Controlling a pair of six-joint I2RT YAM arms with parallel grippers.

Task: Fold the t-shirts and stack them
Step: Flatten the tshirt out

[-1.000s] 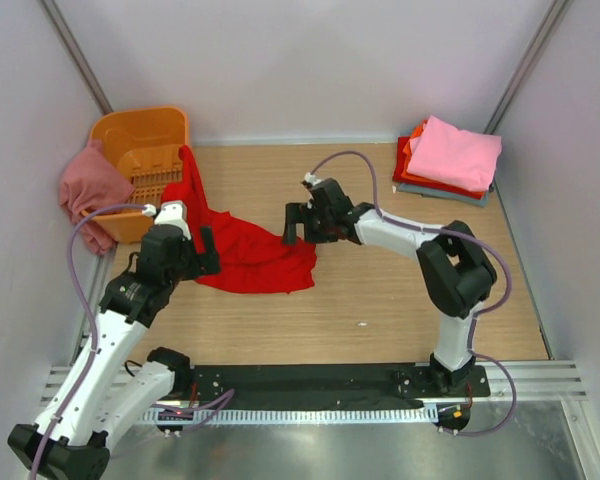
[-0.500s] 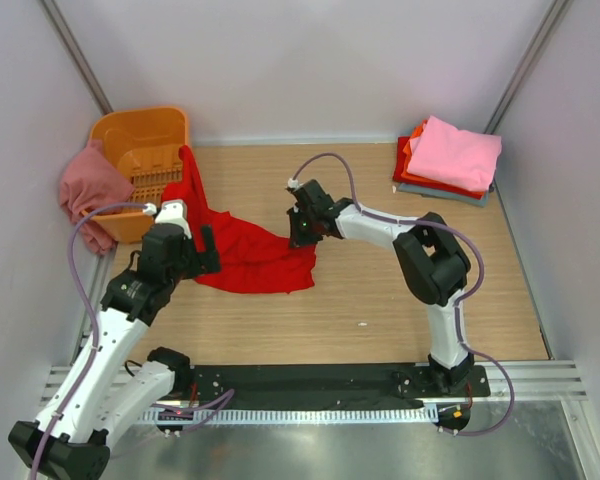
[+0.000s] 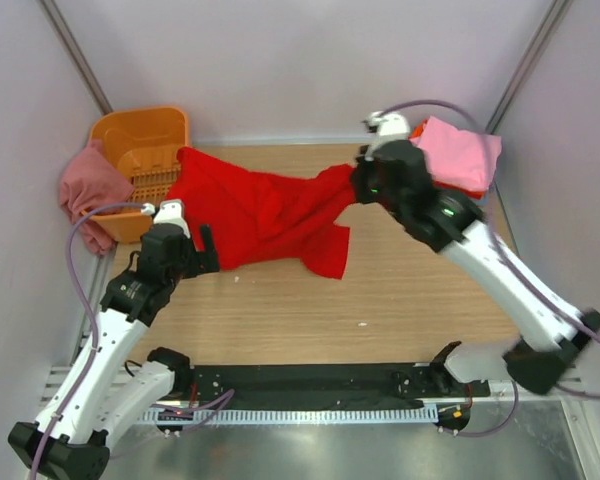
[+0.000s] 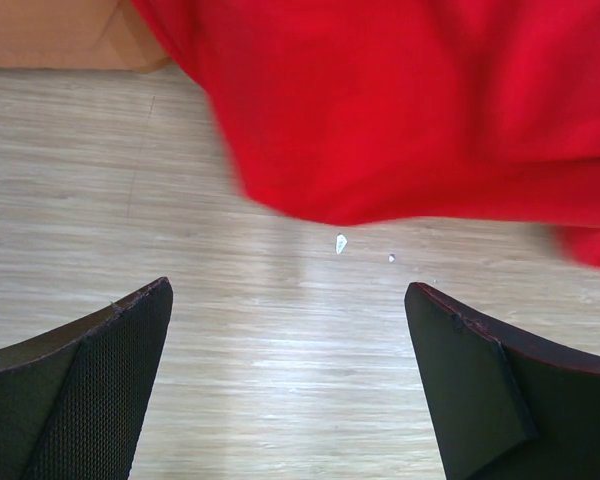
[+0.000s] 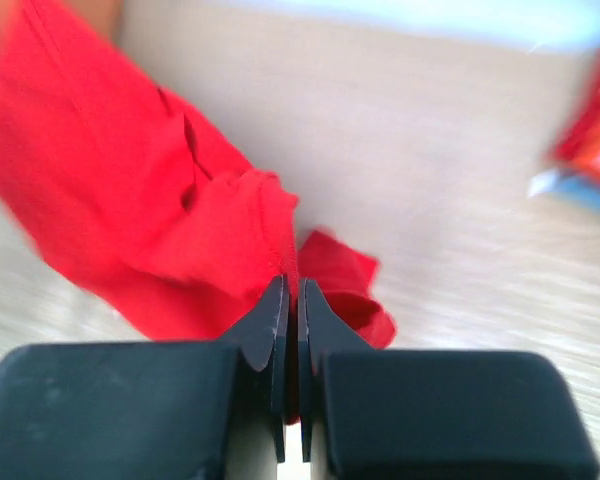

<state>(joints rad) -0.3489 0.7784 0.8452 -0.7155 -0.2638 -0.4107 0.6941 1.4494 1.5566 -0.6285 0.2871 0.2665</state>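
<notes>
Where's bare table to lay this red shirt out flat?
Best patch: the near half of the table, bordered by the red shirt, the left arm and the black base rail. A narrower strip runs along the back wall between basket and folded stack. Both rear corners are crowded.

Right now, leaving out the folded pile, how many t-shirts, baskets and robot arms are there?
T-shirts: 2, bright red soft cloth t-shirt, dusty rose soft cloth t-shirt
Baskets: 1, orange slotted plastic basket
Robot arms: 2, left white robot arm, right white robot arm
Total: 5
</notes>
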